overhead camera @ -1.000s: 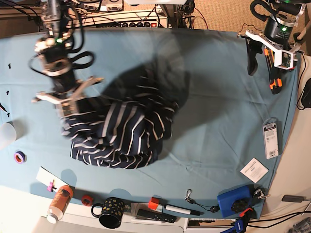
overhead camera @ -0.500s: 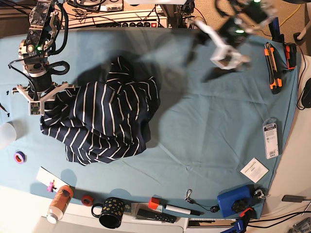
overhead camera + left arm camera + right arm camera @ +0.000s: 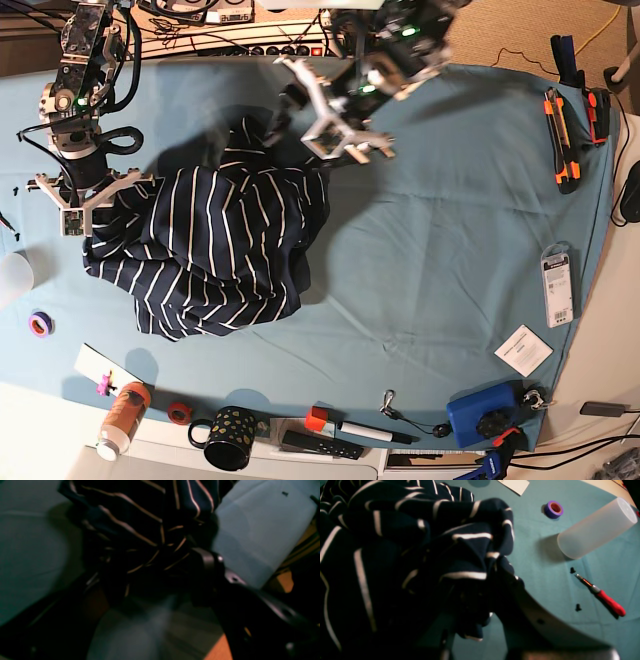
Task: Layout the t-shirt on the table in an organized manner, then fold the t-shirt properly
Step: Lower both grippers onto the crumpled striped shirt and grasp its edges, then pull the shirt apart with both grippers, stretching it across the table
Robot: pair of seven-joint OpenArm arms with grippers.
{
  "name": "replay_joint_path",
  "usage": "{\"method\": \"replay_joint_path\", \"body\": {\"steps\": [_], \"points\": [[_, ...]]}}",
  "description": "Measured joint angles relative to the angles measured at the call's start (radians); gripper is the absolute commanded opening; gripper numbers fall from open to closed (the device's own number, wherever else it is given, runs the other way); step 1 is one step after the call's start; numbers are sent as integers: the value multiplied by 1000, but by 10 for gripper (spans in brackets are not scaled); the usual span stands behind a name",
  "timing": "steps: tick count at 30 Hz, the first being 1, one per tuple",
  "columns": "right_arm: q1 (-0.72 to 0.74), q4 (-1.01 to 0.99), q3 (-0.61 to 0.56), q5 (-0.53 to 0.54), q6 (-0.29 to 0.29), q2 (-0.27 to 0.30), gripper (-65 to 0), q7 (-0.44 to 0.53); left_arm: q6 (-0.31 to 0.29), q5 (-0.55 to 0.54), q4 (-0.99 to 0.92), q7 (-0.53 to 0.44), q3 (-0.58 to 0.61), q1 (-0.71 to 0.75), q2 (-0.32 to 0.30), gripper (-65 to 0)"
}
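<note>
The navy t-shirt (image 3: 220,250) with thin white stripes lies crumpled on the left half of the teal table (image 3: 450,250). My right gripper (image 3: 75,215) is at the shirt's left edge. In the right wrist view the right gripper (image 3: 480,597) is shut on a bunched fold of the t-shirt (image 3: 395,542). My left gripper (image 3: 305,125) hovers at the shirt's upper right edge. In the left wrist view the left gripper (image 3: 150,575) is open, its jaws wide apart with striped t-shirt (image 3: 140,512) fabric just ahead of and between them.
A frosted cup (image 3: 595,530), a purple tape roll (image 3: 553,508) and a red-handled tool (image 3: 607,600) lie left of the shirt. A mug (image 3: 230,435), a bottle (image 3: 122,415) and a blue box (image 3: 480,415) line the front edge. Orange tools (image 3: 565,140) lie at the far right.
My left arm swept from the table's far right corner across to the shirt's upper right edge. The right gripper dragged the shirt leftward earlier and has since held still.
</note>
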Motion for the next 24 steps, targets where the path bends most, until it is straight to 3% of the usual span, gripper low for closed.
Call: {"method": "replay_joint_path", "body": {"steps": [3, 6, 9, 14, 17, 22, 24], "points": [[0, 0, 0, -19, 0, 0, -650, 0, 9, 57, -86, -2, 7, -44, 35, -265], [0, 0, 0, -18, 1, 0, -650, 0, 125, 63, -155, 12, 7, -81, 51, -265], [0, 0, 0, -18, 1, 0, -650, -1, 188, 62, -176, 16, 6, -114, 52, -265], [0, 0, 0, -18, 1, 0, -650, -73, 180, 62, -176, 19, 6, -141, 52, -277], [0, 0, 0, -18, 1, 0, -650, -75, 180, 63, -176, 19, 6, -143, 52, -388], [-2, 0, 0, -18, 0, 0, -650, -101, 180, 63, -176, 19, 6, -149, 52, -650], [-2, 0, 0, -18, 0, 0, -650, -96, 180, 72, -176, 19, 6, -164, 52, -650]]}}
